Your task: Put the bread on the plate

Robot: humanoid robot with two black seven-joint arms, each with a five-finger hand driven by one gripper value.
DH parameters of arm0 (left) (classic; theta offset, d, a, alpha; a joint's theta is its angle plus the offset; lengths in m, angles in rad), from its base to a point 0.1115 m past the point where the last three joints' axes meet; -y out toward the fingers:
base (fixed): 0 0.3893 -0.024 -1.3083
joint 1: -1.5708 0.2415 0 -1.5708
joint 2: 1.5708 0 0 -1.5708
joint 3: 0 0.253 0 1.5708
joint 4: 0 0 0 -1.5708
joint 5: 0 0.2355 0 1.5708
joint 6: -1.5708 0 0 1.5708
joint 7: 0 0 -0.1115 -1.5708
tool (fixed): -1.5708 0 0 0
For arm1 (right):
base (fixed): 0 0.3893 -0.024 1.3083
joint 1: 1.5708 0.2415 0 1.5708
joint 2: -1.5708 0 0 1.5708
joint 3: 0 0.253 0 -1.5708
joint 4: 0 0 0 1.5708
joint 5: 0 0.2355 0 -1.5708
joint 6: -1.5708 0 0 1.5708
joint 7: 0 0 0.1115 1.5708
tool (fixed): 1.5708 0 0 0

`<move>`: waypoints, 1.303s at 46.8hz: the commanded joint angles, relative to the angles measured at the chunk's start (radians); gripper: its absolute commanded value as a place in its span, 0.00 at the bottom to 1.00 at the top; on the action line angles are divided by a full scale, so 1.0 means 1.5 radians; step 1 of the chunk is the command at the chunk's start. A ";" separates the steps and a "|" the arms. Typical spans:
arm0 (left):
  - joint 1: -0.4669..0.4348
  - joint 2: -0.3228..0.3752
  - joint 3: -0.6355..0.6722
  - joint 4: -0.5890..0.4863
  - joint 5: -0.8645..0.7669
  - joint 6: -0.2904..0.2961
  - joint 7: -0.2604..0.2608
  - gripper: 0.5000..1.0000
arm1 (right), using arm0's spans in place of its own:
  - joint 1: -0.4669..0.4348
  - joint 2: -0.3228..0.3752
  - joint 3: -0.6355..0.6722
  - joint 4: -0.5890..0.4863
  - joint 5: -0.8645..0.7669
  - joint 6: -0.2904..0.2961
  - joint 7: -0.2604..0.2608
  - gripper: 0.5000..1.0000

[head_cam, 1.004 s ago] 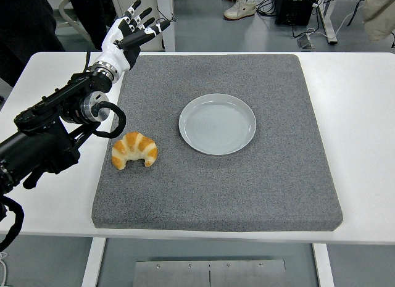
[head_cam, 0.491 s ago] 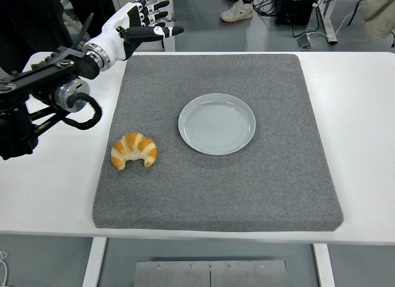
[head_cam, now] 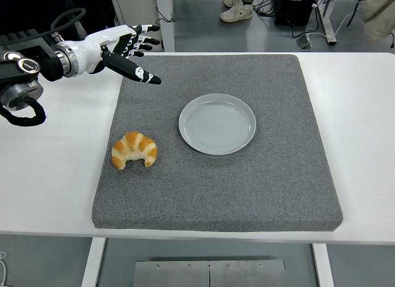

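Observation:
A golden croissant lies on the left part of the grey foam mat, close to its left edge. To its right, near the mat's middle, sits an empty pale grey plate. My left hand hovers over the mat's far left corner, well above and beyond the croissant. Its white and black fingers are spread, with the thumb pointing toward the plate, and they hold nothing. The black left arm comes in from the upper left edge. No right arm shows.
The mat covers most of the white table. Past the far edge are a person's shoes, cables and a black box on the floor.
My left arm has swung up and back toward the upper left. The hand has turned from upright to level, fingers still spread. Croissant and plate have not moved.

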 commanded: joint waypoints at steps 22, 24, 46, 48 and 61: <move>0.060 0.124 0.005 -0.095 0.293 -0.038 -0.052 0.88 | 0.006 0.000 -0.001 0.000 0.000 0.000 0.000 1.00; 0.081 0.126 -0.007 -0.095 0.314 -0.033 -0.078 0.87 | 0.006 0.000 0.000 -0.001 0.000 0.000 0.000 1.00; 0.253 0.124 -0.102 -0.071 0.445 0.032 -0.133 0.84 | 0.006 0.000 -0.001 -0.001 0.000 0.000 0.000 1.00; 0.259 0.122 -0.102 -0.065 0.449 0.037 -0.136 0.84 | 0.006 0.000 -0.001 -0.001 0.000 0.000 0.000 1.00; 0.305 0.091 -0.101 -0.010 0.457 0.079 -0.189 0.84 | 0.006 0.000 -0.001 -0.001 0.000 0.000 0.000 1.00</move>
